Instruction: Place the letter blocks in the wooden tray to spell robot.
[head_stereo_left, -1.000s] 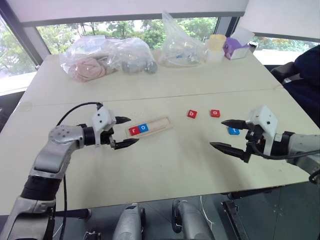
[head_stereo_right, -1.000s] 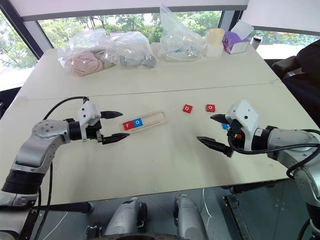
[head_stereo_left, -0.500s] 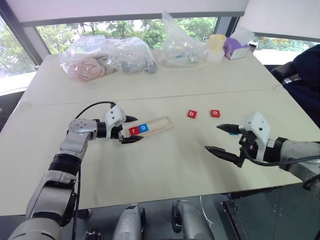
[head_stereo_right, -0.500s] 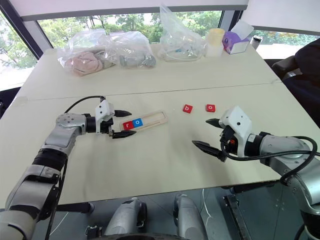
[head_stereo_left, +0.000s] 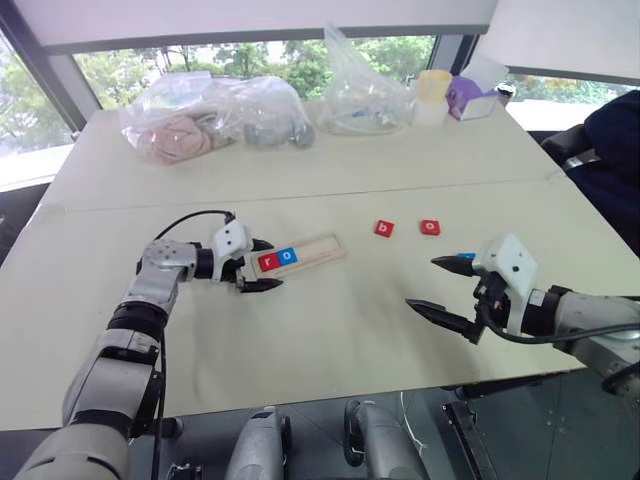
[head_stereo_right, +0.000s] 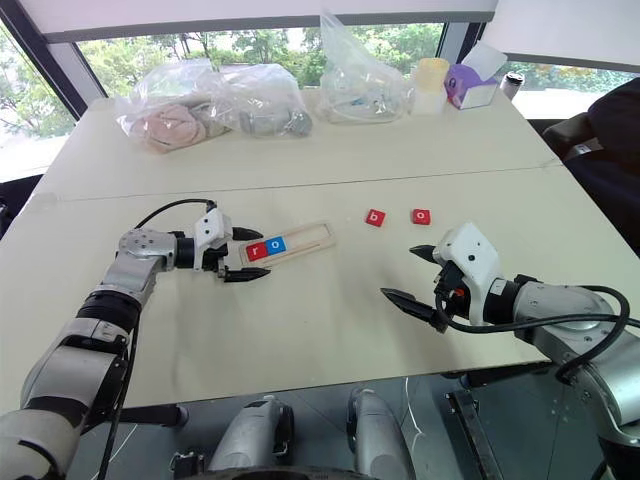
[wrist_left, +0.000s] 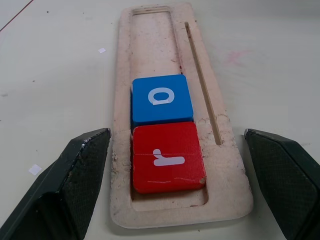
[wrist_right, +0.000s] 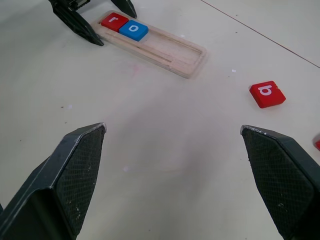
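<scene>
Two tiles, "r" (wrist_left: 167, 157) and "o" (wrist_left: 161, 99), sit in the tray (head_stereo_left: 322, 252) near the surface's middle; "b" (head_stereo_left: 384, 228) likely comes next. Nearest, the right gripper (head_stereo_left: 447, 288) hovers, jaws spread and empty. The left gripper (head_stereo_left: 260, 265) straddles the tray's filled end, jaws spread. Beyond, toward the far edge, lie "b" and another red tile (head_stereo_left: 430, 227).

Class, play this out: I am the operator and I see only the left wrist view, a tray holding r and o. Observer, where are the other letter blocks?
Observer: A red b block and a red o block lie loose on the table, to the robot's right of the wooden tray.
Operator: And the t?
Observer: A blue block peeks out behind the right claw; its letter is hidden.
Operator: Is that claw holding anything?
Observer: No, it hangs open and empty above the table.
</scene>
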